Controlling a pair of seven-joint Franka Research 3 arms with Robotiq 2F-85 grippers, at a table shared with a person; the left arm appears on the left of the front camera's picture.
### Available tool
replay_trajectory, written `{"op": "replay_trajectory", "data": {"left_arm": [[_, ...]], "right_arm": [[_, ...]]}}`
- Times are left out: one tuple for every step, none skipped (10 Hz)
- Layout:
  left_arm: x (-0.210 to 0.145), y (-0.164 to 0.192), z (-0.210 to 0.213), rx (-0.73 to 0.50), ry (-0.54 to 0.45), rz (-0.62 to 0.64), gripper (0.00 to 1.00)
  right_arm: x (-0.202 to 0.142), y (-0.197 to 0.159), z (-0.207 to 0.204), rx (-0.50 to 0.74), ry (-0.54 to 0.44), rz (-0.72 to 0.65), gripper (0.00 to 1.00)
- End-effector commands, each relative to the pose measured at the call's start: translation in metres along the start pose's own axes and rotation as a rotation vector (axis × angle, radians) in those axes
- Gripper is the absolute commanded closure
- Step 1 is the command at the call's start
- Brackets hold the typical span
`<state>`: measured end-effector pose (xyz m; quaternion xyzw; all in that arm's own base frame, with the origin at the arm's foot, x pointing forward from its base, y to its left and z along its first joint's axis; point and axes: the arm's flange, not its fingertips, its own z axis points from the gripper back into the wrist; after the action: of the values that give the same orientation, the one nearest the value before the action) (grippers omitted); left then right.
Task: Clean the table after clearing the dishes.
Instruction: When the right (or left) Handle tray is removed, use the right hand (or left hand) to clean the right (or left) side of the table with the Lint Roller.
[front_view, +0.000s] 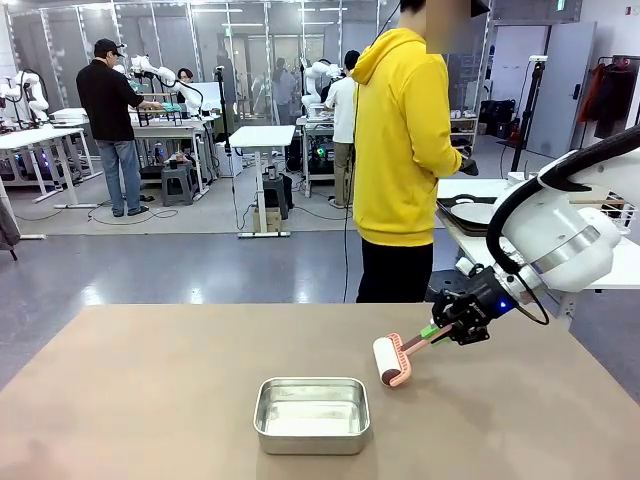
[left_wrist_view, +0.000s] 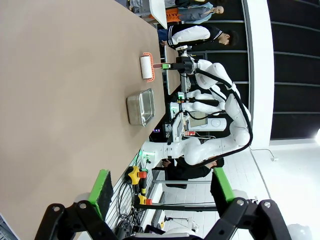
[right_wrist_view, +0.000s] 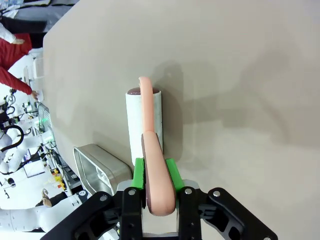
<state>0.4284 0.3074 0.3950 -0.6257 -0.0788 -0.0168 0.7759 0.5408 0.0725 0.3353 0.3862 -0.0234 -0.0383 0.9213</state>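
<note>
Right tool (front_view: 452, 322): clamped on pink handle of lint roller (front_view: 391, 361), drum down on worktop (front_view: 140, 400) just ahead. Left tool (left_wrist_view: 161, 189): open, empty. Advised: even pressure, straight overlapping passes, skirting steel pan (front_view: 312, 413) alongside.

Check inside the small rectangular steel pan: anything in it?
The rectangular steel pan shows a bare, reflective bottom, nothing in it; its near wall hides a thin strip.
</note>
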Motion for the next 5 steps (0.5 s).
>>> {"op": "replay_trajectory", "data": {"left_arm": [[-0.002, 0.000, 0.001, 0.004, -0.002, -0.009, 0.00], [-0.002, 0.000, 0.001, 0.004, -0.002, -0.009, 0.00], [-0.002, 0.000, 0.001, 0.004, -0.002, -0.009, 0.00], [-0.002, 0.000, 0.001, 0.004, -0.002, -0.009, 0.00], [-0.002, 0.000, 0.001, 0.004, -0.002, -0.009, 0.00]], "right_arm": [[0.000, -0.027, 0.008, -0.046, -0.064, -0.050, 0.78], [-0.001, -0.037, 0.016, -0.034, -0.048, -0.068, 0.78], [-0.002, -0.049, 0.024, -0.037, -0.031, -0.076, 0.78], [-0.002, -0.059, 0.035, -0.026, -0.036, -0.086, 0.78], [-0.002, -0.070, 0.048, -0.017, -0.050, -0.096, 0.78]]}}
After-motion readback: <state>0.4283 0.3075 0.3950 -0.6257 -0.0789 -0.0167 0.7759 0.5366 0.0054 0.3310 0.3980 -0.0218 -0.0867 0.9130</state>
